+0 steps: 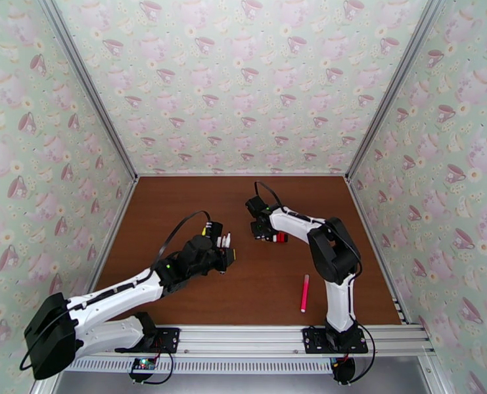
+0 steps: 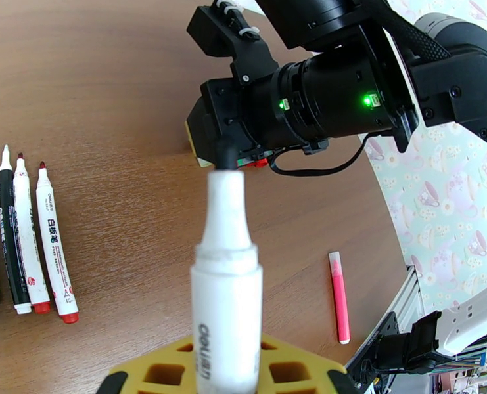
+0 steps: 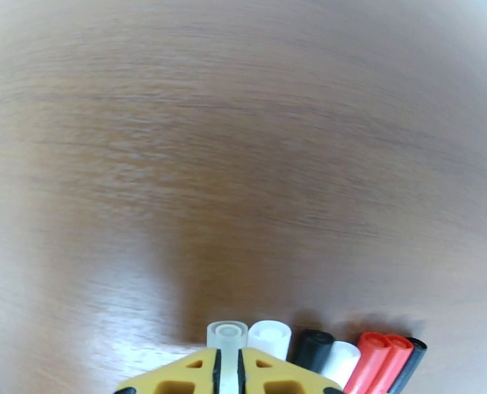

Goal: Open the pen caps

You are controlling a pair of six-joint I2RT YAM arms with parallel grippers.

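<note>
I am looking down at a brown desk point(image 1: 177, 211) walled in by teacup wallpaper. The left arm point(image 1: 112, 297) reaches from the near-left corner to mid-desk. The right arm point(image 1: 309, 231) bends back toward it, so the two wrists sit near each other but apart. From above both wrists are dark and small, and I cannot read the jaws there.

In the left wrist view, the left gripper point(image 2: 227, 359) has its yellow jaws clamped on a white pen point(image 2: 227, 303). The frame's bottom edge cuts off the lower barrel. The dark bare nib points at the black body of the right wrist, which blocks most of the desk beyond it. I cannot tell whether nib and wrist touch.

Four uncapped pens point(image 2: 29, 244) lie side by side at the left of that view, the outermost cut by the frame edge. A pink pen point(image 1: 304, 293) lies alone near the right arm's base.

In the right wrist view, the right gripper point(image 3: 227, 369) has its jaws pressed nearly together, with a pale sliver showing in the slit. The pen caps point(image 3: 312, 349) lie in a row just past the tips: clear, white, black, white, red, red, black. The lower ones run off the frame. I cannot tell whether the jaws pinch the clear cap.
</note>
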